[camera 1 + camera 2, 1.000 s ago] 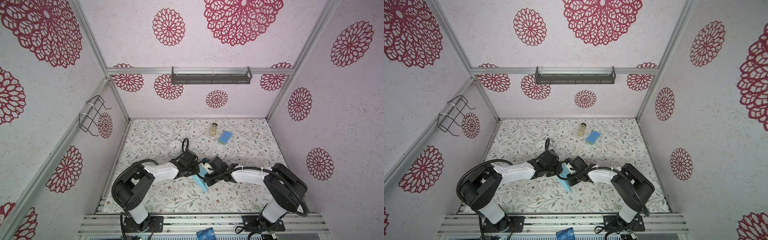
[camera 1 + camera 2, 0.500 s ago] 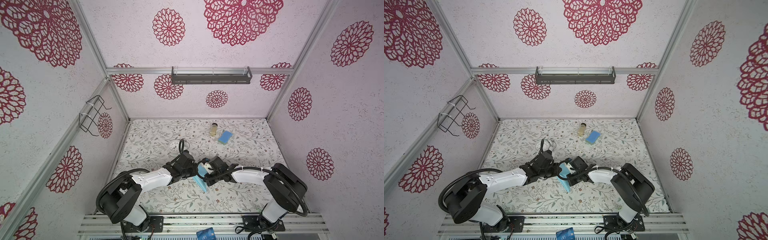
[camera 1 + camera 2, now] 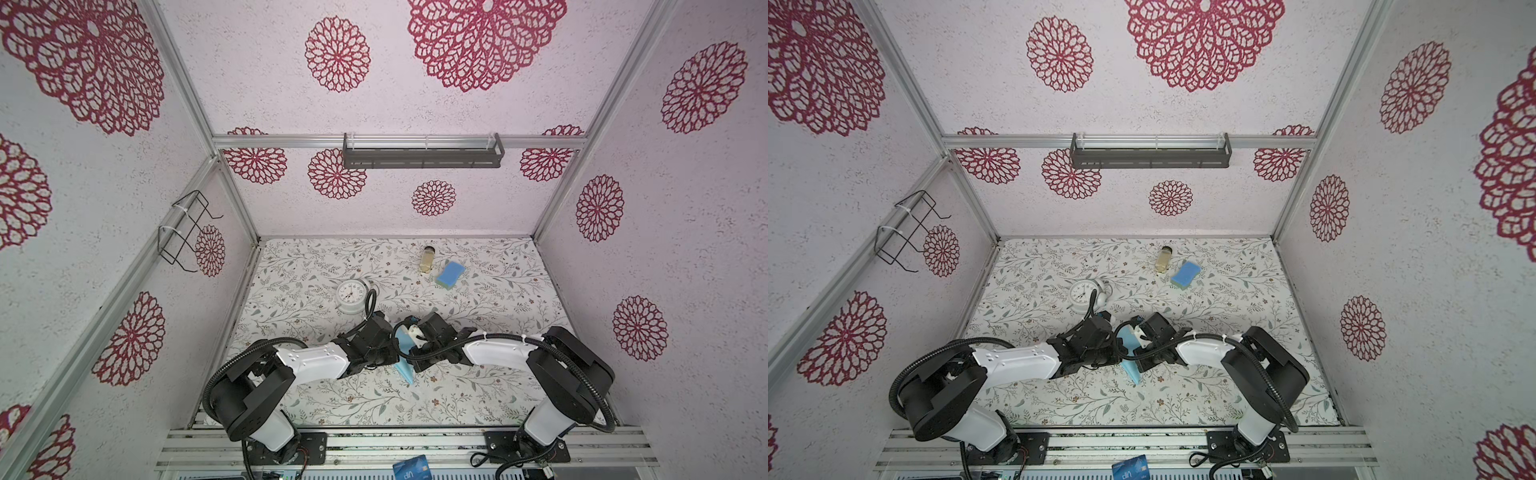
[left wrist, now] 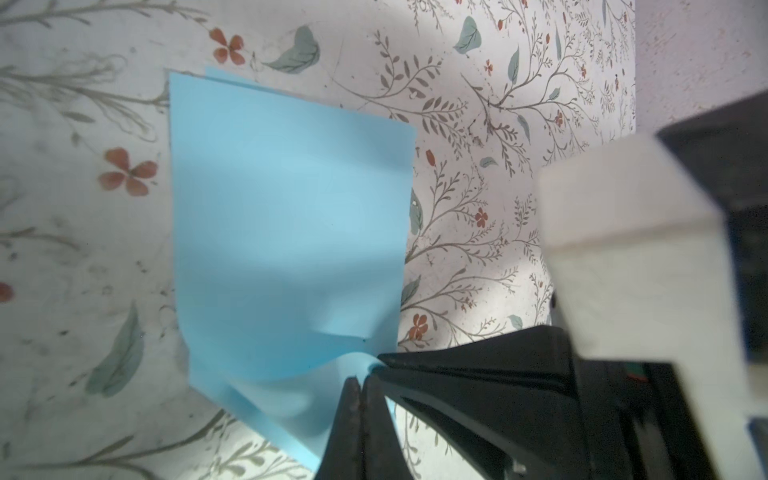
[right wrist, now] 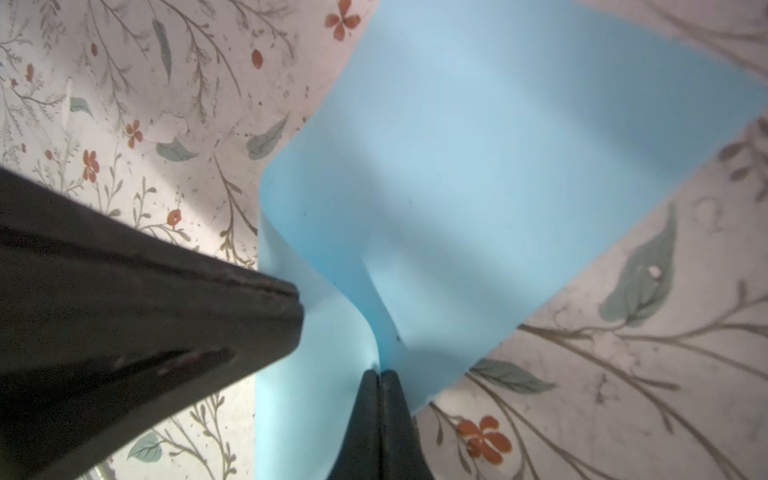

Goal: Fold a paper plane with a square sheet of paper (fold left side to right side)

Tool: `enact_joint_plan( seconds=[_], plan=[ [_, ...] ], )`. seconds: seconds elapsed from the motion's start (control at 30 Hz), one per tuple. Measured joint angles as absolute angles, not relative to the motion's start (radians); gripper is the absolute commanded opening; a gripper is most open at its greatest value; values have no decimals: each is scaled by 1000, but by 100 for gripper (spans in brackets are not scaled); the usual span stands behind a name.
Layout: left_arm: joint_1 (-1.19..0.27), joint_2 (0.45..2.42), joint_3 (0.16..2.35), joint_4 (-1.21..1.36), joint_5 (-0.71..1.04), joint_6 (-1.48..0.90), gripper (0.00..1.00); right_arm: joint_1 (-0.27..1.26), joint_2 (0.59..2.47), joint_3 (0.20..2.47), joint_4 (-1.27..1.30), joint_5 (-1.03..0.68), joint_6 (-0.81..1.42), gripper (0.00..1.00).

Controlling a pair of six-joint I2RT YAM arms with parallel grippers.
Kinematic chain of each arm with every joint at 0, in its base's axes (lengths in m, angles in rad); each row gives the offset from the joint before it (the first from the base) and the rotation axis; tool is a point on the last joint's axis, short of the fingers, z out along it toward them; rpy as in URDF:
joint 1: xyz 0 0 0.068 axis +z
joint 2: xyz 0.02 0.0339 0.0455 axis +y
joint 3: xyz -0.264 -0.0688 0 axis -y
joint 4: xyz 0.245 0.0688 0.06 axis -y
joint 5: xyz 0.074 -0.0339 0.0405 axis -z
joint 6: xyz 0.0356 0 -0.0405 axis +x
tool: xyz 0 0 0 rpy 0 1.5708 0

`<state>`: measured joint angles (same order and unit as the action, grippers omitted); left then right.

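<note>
The square sheet of paper [image 3: 406,362] is light blue and doubled over into two layers, with a rectangular flap hanging toward the table [image 3: 478,299]. It is held up at mid-table between my two grippers, which meet tip to tip. My left gripper [image 4: 360,380] is shut, its tips against the curled edge of the paper [image 4: 286,224]. My right gripper [image 5: 379,374] is shut on a bend of the paper [image 5: 478,166]. My left gripper's fingers [image 5: 232,299] touch the same edge close by. In both top views the grippers [image 3: 394,341] [image 3: 415,337] cover most of the sheet [image 3: 1133,370]. No paper plane is in view.
A white clock [image 3: 351,294] stands just beyond the left gripper. A blue sponge [image 3: 450,274] and a small jar [image 3: 428,259] lie at the back. A dark blue card [image 3: 410,467] rests on the front rail. A wire rack [image 3: 185,232] hangs on the left wall.
The left arm's elbow has dropped and swung out to the left, and its gripper has moved toward the front of the table. The paper stays pinched between them; the right arm is still.
</note>
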<state>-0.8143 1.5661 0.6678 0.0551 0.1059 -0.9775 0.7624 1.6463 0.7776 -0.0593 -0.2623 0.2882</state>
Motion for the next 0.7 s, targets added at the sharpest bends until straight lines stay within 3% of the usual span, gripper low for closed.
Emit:
enact_joint_plan(
  seconds=[0.5, 0.7],
  plan=[
    [-826, 1617, 634, 107, 91, -1006, 0, 762, 1647, 778, -59, -271, 300, 0],
    [-836, 1632, 632, 121, 81, -1026, 0, 762, 1636, 778, -83, -278, 324, 14]
  ],
)
